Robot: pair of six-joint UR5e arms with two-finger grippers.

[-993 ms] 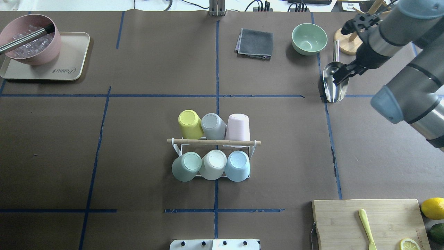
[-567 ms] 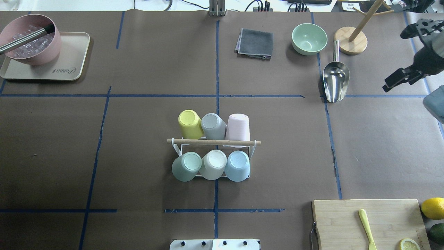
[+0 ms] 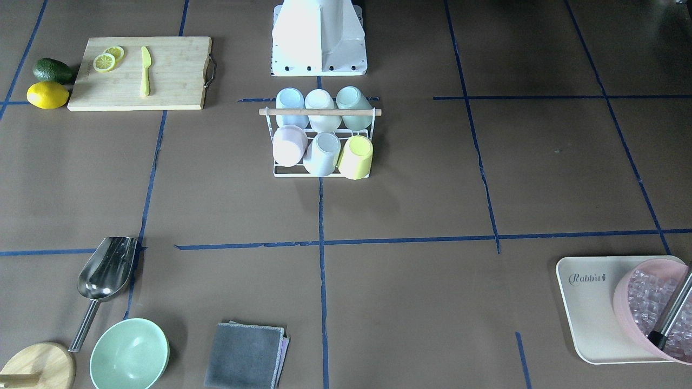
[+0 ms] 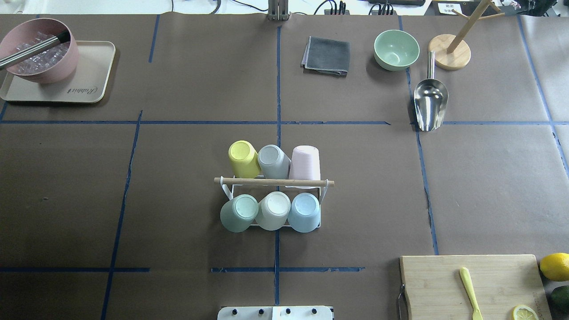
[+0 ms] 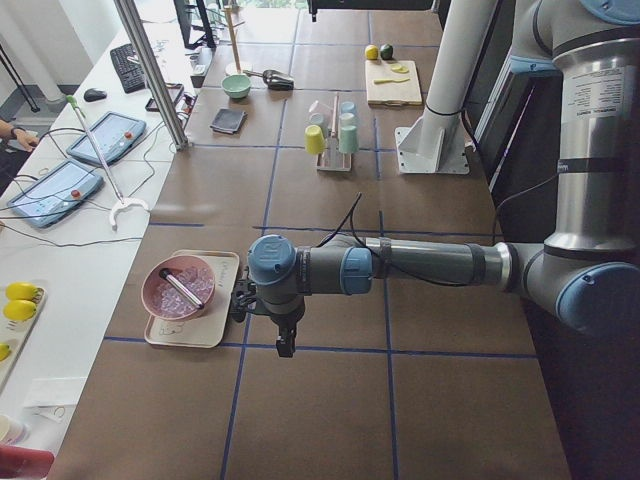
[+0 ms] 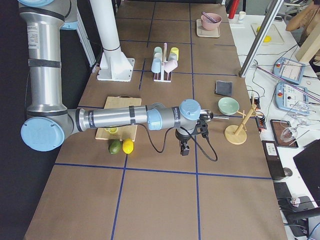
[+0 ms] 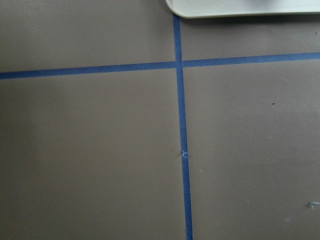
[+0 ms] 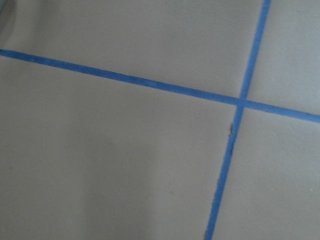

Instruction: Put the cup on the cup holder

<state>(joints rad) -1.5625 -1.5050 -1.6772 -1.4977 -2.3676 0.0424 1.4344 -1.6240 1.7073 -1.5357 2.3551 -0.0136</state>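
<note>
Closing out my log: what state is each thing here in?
White wire cup holder: carries six upturned cups.
Pink round bowl: holds ice, on beige tray.
Mint green bowl: upright, empty.
Grey cloth: folded.
Steel scoop: lying, empty.
Left gripper: open or shut, cannot tell.
Right gripper: likewise unclear.

We take this for a robotics lab. The long table covered in brown paper (image 4: 178,200) is marked into squares with blue tape lines (image 4: 200,122). A silver-grey robot arm with blue joint caps (image 5: 420,265) reaches over it. Grey touchscreen teach pendants (image 5: 108,137) with trailing cables lie on a white side bench (image 5: 60,250), near a black keyboard (image 5: 128,66).
</note>
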